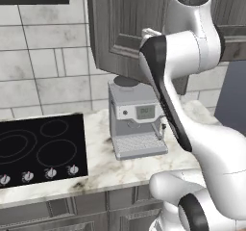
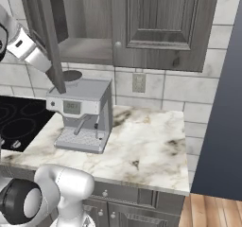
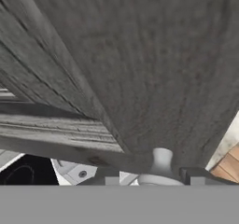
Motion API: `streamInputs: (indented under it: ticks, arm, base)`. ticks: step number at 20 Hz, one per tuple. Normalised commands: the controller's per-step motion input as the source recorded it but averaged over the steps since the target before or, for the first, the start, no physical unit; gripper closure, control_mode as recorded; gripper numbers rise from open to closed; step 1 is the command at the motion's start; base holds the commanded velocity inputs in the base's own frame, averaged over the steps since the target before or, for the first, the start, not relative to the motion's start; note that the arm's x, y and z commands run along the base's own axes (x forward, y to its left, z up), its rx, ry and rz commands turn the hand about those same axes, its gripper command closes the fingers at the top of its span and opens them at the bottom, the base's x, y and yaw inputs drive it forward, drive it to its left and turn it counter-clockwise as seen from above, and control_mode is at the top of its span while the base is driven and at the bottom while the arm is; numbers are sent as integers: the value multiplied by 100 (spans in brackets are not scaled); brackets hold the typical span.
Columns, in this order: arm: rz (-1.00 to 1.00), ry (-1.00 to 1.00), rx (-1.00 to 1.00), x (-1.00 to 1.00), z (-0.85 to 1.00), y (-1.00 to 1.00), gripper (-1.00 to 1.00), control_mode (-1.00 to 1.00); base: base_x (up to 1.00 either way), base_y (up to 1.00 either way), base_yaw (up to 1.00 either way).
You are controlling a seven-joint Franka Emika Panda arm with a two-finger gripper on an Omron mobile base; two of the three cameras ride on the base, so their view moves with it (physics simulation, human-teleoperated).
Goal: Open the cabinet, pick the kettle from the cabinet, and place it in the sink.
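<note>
Cabinet (image 2: 156,27) left door (image 1: 115,32) swung partly out over coffee machine (image 1: 137,124); opening exposes shelf (image 2: 87,48). Knob (image 3: 162,160) sits at gripper (image 3: 154,178), close against door panel. Jaw state: cannot tell. Kettle not spotted on visible shelf part. Judged: still door-opening step.

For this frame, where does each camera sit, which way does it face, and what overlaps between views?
Left base view: behind the arm's left, facing the backsplash; coffee machine, stovetop, open cabinet door; arm rises at right.
Right base view: behind the arm's right, facing the cabinet and counter; arm at left edge.
Hand view: on the hand, pressed close to the door panel and its knob.
Both base views share coffee machine, stovetop, door.
</note>
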Motion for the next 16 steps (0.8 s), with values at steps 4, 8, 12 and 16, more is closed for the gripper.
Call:
streamInputs:
  ticks: [4,8,12,16]
  arm:
    - [-4,-7,-5,-5,-4,65,100,-100]
    - [-1,-9,-7,-4,-5,63,100,-100]
    - [0,-11,-8,-1,-5,61,100,-100]
    - [0,-12,-9,0,-4,60,100,-100]
  base:
    - [0,0,0]
    - [0,0,0]
    - [0,0,0]
    - [0,0,0]
